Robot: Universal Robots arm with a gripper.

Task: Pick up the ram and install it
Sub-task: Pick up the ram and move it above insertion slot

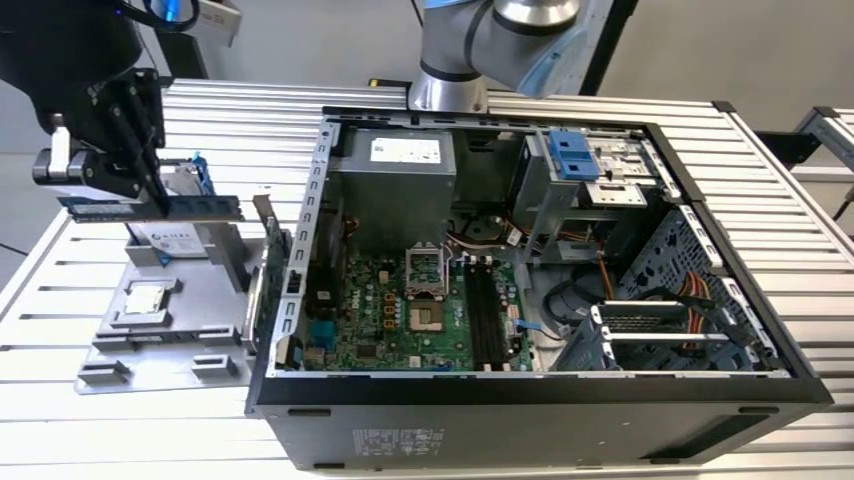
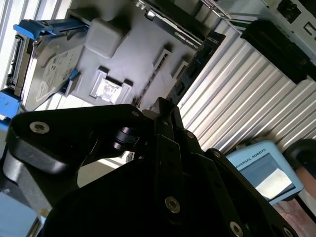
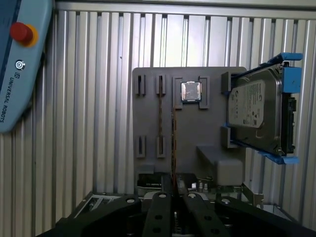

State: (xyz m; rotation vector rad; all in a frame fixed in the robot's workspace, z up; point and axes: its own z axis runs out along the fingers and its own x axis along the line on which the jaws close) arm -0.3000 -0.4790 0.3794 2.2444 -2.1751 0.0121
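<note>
The ram (image 1: 200,207), a long thin dark stick, hangs level above the grey parts holder (image 1: 200,320) at the exterior view's left. My black gripper (image 1: 150,203) is shut on it near its middle. In the first wrist view the ram (image 3: 173,143) shows edge-on as a thin line running out from between the fingertips of the gripper (image 3: 174,190). The open computer case (image 1: 747,300) lies at the exterior view's right. On its green motherboard, the long black memory slots (image 1: 483,322) stand empty beside the processor socket (image 1: 424,275).
The holder carries a hard drive in a blue frame (image 3: 256,116) and a small silver processor chip (image 3: 191,92). A green expansion card (image 1: 274,265) stands on edge between holder and case. A teach pendant (image 3: 19,64) lies on the ribbed table beyond the holder.
</note>
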